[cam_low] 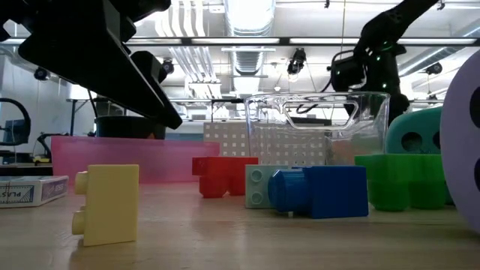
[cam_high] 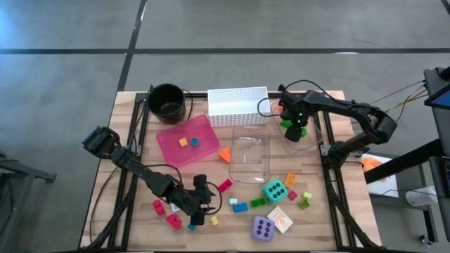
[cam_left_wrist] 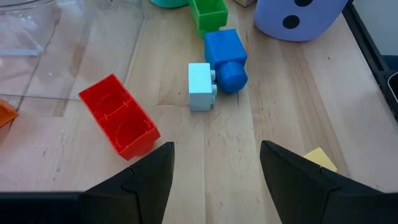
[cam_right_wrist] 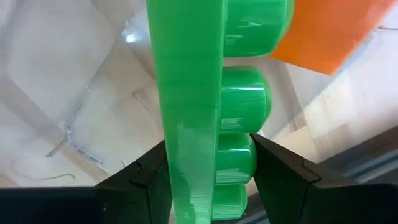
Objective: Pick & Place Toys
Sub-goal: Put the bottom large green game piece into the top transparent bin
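The left claw [cam_high: 204,205] hangs low over the near left part of the table [cam_high: 330,225], its fingers [cam_left_wrist: 143,180] spread with nothing between them. Just left of it lie small red bricks [cam_high: 158,206] and a teal bit. In the left wrist view a red brick [cam_left_wrist: 119,116] lies ahead of one finger. A pale blue brick [cam_left_wrist: 200,86] touches a blue brick [cam_left_wrist: 226,59] straight ahead. A yellow brick [cam_left_wrist: 321,158] peeks out beside the other finger, and all are apart from the claw.

Farther back on the left stands a black pot [cam_high: 167,102]. A pink tray [cam_high: 174,144] to its right holds a yellow and a teal brick. A white perforated basket [cam_high: 238,105] sits at the far middle. A clear container [cam_high: 251,156] lies nearer, with an orange piece [cam_high: 225,154] at its left edge.

Right of the left claw sit a green brick [cam_high: 258,202], a teal die [cam_high: 274,190], a purple die [cam_high: 264,228] and a flat card [cam_high: 280,220]. More orange, red and green bricks lie to their right.

The right claw [cam_high: 295,130] is raised over the far right of the table, beside the container's far right corner. It pinches a long green brick [cam_right_wrist: 205,106] between its fingers. The brick is on its side and its studs face sideways.
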Robot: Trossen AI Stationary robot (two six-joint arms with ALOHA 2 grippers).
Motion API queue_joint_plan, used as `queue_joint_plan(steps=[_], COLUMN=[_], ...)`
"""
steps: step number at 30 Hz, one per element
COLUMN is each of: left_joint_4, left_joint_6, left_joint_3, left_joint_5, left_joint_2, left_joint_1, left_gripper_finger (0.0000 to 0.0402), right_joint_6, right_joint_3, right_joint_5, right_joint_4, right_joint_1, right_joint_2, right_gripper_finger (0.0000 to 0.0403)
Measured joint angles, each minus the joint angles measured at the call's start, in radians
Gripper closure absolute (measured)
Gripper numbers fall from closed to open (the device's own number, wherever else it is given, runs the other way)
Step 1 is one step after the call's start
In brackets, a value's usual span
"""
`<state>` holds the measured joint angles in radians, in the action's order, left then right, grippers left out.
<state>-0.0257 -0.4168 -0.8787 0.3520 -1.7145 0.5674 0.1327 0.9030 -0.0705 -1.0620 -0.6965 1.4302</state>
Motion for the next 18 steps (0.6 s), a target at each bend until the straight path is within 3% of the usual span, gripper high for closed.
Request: queue_joint_plan(steps=[5, 18], left_joint_4=[0.044, 0.097], left_joint_6=[0.029, 0.061], left_joint_3=[0.000, 0.000], left_joint_5=[0.170, 0.213], left_joint_2=[-0.004, -0.005], left_joint_1=[-0.006, -0.010], left_gripper_finger=[0.0159, 0.0159], right_joint_6=[-0.011, -0.030], right_joint_3=[-0.023, -0.138], right_joint_5=[0.003, 0.094], right_joint_4=[-0.006, 0.003], right_joint_1=[0.012, 0.012], right_joint_2=[-0.093, -0.278], right_gripper_finger=[0.0213, 0.0213])
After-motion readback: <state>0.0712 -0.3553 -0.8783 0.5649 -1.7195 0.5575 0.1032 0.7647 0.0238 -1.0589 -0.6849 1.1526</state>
